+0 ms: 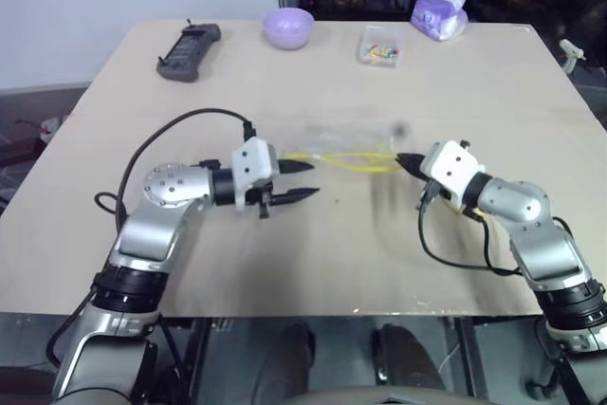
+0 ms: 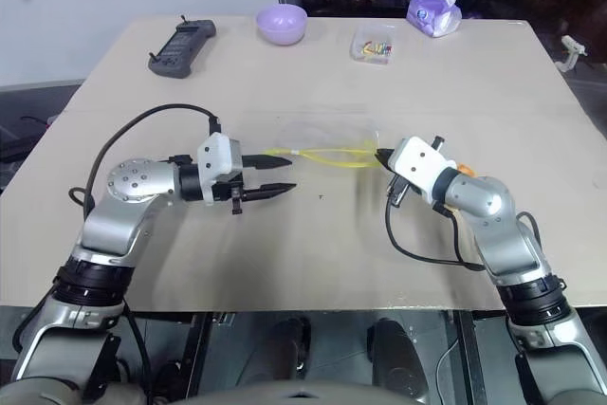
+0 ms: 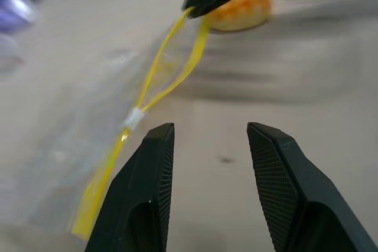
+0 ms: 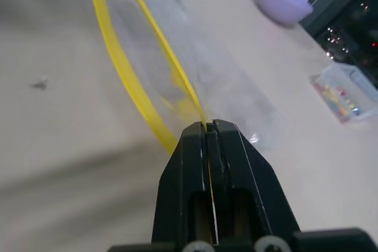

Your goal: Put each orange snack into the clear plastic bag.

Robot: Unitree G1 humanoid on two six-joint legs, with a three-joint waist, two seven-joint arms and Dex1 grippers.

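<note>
Our right tool pinches the clear plastic bag by its yellow seal, mid-worktop; our left tool gapes empty beside it. We should grip the opposite lip squarely; the orange snack waits behind.

No readable text, label, brand or number is showing anywhere. The purple tissue pack at the far edge of the surface may be carrying print, but it is appearing too small to make out. The dark handheld device and the small clear box are showing no legible markings either.
</note>
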